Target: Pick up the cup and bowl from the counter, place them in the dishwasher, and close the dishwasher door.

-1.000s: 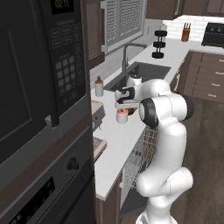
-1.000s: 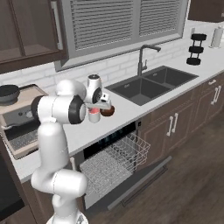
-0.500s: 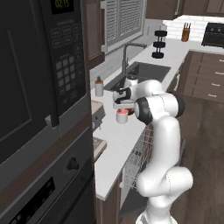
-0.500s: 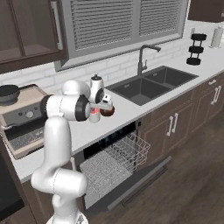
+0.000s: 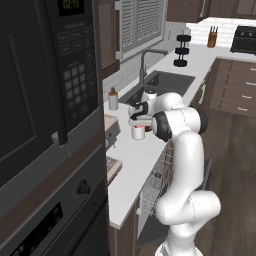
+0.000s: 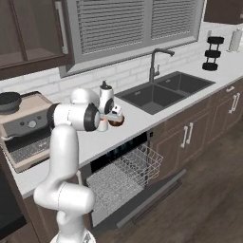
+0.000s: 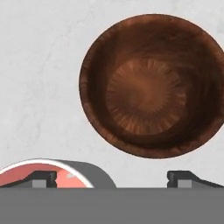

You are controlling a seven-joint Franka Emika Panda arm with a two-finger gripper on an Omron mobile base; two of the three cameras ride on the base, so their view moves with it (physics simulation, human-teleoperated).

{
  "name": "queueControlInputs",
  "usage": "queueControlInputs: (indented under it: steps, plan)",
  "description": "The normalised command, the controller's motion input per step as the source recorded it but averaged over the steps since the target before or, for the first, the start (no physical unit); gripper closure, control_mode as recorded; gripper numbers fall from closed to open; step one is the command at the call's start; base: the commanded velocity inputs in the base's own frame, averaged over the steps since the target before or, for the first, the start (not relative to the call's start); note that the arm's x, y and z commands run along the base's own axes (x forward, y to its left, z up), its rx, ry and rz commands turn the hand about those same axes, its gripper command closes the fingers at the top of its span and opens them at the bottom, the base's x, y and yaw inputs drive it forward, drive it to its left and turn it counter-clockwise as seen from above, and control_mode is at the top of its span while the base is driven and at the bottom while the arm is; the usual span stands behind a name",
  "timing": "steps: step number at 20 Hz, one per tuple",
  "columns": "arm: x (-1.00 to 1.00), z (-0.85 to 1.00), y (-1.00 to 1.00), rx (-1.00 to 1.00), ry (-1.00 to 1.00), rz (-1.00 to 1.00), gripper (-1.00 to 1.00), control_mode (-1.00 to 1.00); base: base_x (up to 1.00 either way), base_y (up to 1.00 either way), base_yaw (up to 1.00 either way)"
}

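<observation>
Hand view: the gripper (image 7: 116, 177) looks straight down, its two dark finger tips set wide apart at the lower edge with part of the cup showing between them. One tip sits over the red inside of the small pale whitish-pink cup (image 7: 52, 173); the other is over bare counter. Above them in this view lies the round, shallow, dark reddish-brown bowl (image 7: 151, 85), upright and empty, just beside the cup on the smooth white-grey counter (image 7: 39, 74).

In the right base view the gripper (image 6: 114, 115) hangs over the bowl (image 6: 116, 122) and cup (image 6: 102, 125), near the counter's (image 6: 142, 118) front edge. Below, the dishwasher (image 6: 121, 163) stands open, its pale wire rack (image 6: 126, 173) pulled out over the lowered dark dishwasher door (image 6: 152, 194). A grey bottle with a brown cap (image 6: 105, 92) stands behind the gripper, left of the inset double sink (image 6: 163, 92).
</observation>
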Motion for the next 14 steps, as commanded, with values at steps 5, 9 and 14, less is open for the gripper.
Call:
queueControlInputs:
  steps: [5, 9, 14]
  plan:
    - [-0.08, -0.14, 0.0, 0.05, 0.0, -0.03, 1.0, -1.0, 0.0, 0.0, 0.0]
    - [-0.32, -0.02, 0.0, 0.06, 0.0, -0.03, 1.0, -1.0, 0.0, 0.0, 0.0]
    - [-0.39, -0.01, 0.0, 0.06, 0.0, -0.03, 1.0, -1.0, 0.0, 0.0, 0.0]
